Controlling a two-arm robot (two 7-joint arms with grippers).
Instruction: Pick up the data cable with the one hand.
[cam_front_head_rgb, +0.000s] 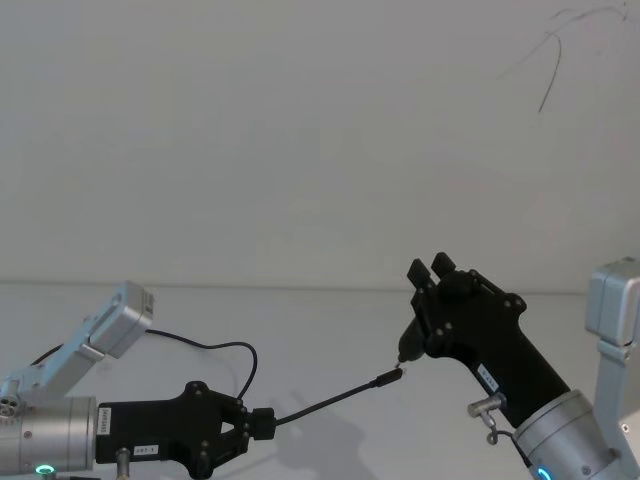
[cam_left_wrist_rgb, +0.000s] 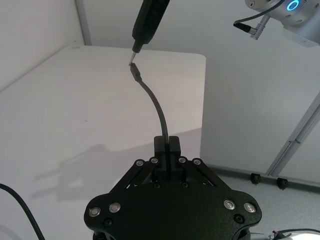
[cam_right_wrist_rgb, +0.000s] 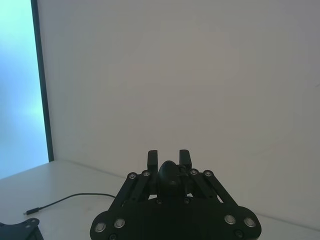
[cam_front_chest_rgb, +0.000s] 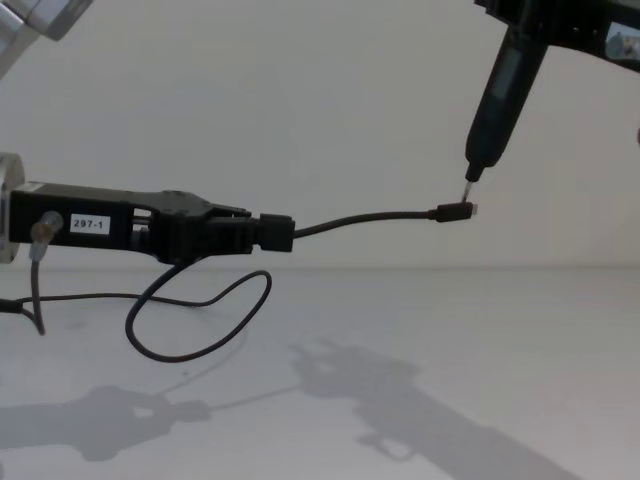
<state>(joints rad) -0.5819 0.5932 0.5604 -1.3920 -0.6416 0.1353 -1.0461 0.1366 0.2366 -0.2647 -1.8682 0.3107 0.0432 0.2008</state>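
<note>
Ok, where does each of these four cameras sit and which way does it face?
Head view: high, looking forward and down; left gripper holds the data cable, right gripper above its plug.
Chest view: low, side-on across the table; left gripper, cable.
Left wrist view: looks along the shut jaws of its own gripper and out along the cable.
Right wrist view: behind its own gripper, facing the wall.
Head, chest and left wrist views share the cable's plug by the thin pin tip.
</note>
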